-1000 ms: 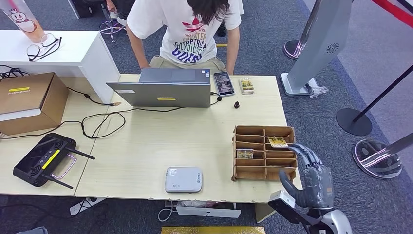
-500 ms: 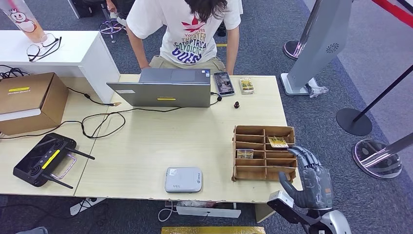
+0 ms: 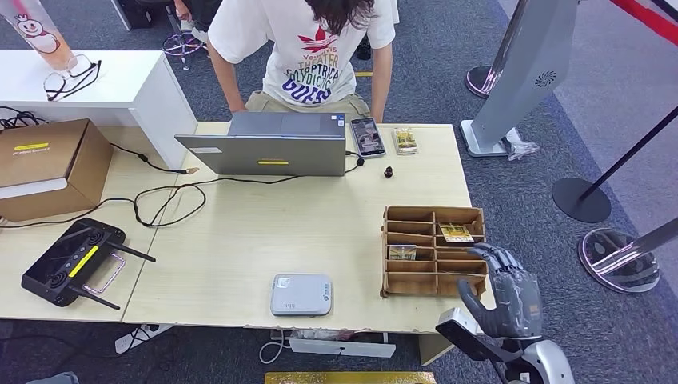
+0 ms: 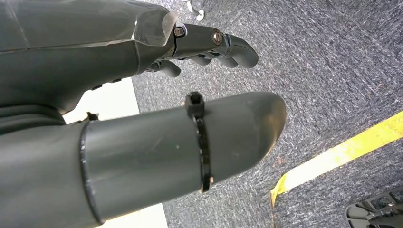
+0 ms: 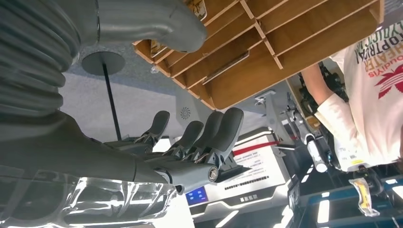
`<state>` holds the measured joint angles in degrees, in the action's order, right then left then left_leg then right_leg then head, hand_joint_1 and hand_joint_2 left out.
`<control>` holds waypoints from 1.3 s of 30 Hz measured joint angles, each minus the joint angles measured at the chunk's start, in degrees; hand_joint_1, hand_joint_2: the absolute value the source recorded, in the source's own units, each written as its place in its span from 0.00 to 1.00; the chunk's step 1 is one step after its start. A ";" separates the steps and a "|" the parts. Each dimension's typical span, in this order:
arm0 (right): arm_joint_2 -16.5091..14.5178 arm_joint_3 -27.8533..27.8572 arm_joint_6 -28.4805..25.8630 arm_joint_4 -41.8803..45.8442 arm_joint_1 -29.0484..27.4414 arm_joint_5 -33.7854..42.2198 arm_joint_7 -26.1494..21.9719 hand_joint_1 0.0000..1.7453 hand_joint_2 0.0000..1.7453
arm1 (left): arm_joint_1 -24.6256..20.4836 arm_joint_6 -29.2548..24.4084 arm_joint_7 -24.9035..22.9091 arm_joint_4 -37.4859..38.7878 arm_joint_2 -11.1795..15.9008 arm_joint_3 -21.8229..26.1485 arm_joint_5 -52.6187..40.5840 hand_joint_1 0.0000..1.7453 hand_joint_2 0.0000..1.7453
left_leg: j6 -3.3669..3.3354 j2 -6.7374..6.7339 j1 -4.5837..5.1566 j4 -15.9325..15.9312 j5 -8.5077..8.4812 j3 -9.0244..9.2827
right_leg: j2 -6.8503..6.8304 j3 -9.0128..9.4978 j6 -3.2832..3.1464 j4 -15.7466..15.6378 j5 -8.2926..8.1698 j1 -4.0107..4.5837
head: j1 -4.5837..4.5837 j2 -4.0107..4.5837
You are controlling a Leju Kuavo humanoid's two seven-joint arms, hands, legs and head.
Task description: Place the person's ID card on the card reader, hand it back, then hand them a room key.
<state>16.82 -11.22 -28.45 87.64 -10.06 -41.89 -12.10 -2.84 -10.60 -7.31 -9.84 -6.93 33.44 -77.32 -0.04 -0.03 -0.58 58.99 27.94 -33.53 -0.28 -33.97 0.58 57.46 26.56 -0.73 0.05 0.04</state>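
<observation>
My right hand (image 3: 505,298) hovers empty at the table's near right corner, fingers apart, just short of the wooden divider tray (image 3: 434,280). Two patterned cards lie in the tray's slots, one at the far right (image 3: 456,233) and one in the middle left (image 3: 402,253). Another card (image 3: 405,141) lies at the far edge beside a phone (image 3: 368,136). The grey card reader (image 3: 301,294) sits near the front edge. In the right wrist view the tray (image 5: 266,57) hangs close beyond my spread fingers (image 5: 204,137). My left hand (image 4: 142,118) hangs over carpet, holding nothing.
A person in a white printed shirt (image 3: 308,56) stands behind the laptop (image 3: 272,144) at the far side. A black cable (image 3: 168,196) snakes across the table. A black controller (image 3: 76,262) and a cardboard box (image 3: 48,164) lie at the left. Stanchion bases (image 3: 581,200) stand right.
My right hand has barely moved and is still by the tray's right edge. Everything on the table stays put.
</observation>
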 joint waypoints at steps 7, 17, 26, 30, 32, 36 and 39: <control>-0.26 -0.69 1.23 -4.13 2.25 0.59 -1.04 0.42 1.00 | 0.02 0.14 0.21 0.00 0.35 0.04 0.44 0.00 0.00 | 0.00 0.00 0.00 0.00 0.00 0.00 | -0.01 0.00 0.00 0.00 0.00 0.00 | 0.00 0.00; -0.30 -1.71 1.75 -8.39 4.85 2.17 -2.30 0.46 1.00 | 0.16 0.20 0.74 0.00 0.72 0.05 0.73 0.00 0.00 | 0.00 0.01 0.00 0.00 0.00 -0.01 | -0.03 0.00 0.00 0.00 0.00 0.00 | -0.01 0.00; -0.36 -2.61 2.80 -11.25 6.76 3.23 -2.98 0.61 1.00 | 0.19 0.68 0.80 0.00 1.07 0.69 1.67 0.00 0.00 | 0.00 0.01 0.00 0.00 0.00 -0.02 | -0.04 0.00 0.00 0.00 0.00 0.00 | -0.01 0.00; -0.40 -2.79 2.90 -12.29 7.50 3.48 -3.28 0.63 1.00 | 0.23 0.81 0.81 0.00 1.26 1.25 2.10 0.00 0.00 | 0.00 0.01 0.00 0.00 0.00 -0.01 | -0.04 0.00 0.00 0.00 0.00 0.00 | -0.01 0.00; -0.43 -2.85 2.90 -12.73 7.77 3.66 -3.39 0.64 1.00 | 0.25 0.87 0.82 0.00 1.32 1.42 2.27 0.00 0.00 | 0.00 0.01 0.00 0.00 0.00 -0.02 | -0.04 0.00 0.00 0.00 0.00 0.00 | 0.00 0.00; -0.45 -2.99 2.90 -13.55 8.17 4.17 -3.55 0.66 1.00 | 0.30 0.91 0.87 0.00 1.38 1.60 2.42 0.00 0.00 | 0.00 0.01 0.00 0.00 0.00 -0.02 | -0.04 0.00 0.00 0.00 0.00 0.00 | -0.01 0.00; -0.45 -3.06 2.88 -14.06 8.39 4.15 -3.63 0.68 1.00 | 0.32 0.99 0.89 0.00 1.38 1.83 2.43 0.00 0.00 | 0.00 0.01 0.00 0.00 0.00 -0.02 | -0.04 0.00 0.00 0.00 0.00 0.00 | -0.01 0.00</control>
<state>16.37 -14.28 -25.57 73.58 -1.67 -37.74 -15.73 -2.52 -9.60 -6.43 -9.84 -5.55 35.27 -74.90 -0.04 -0.02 -0.58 58.99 27.94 -33.55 -0.31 -33.98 0.58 57.46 26.56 -0.73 0.04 0.04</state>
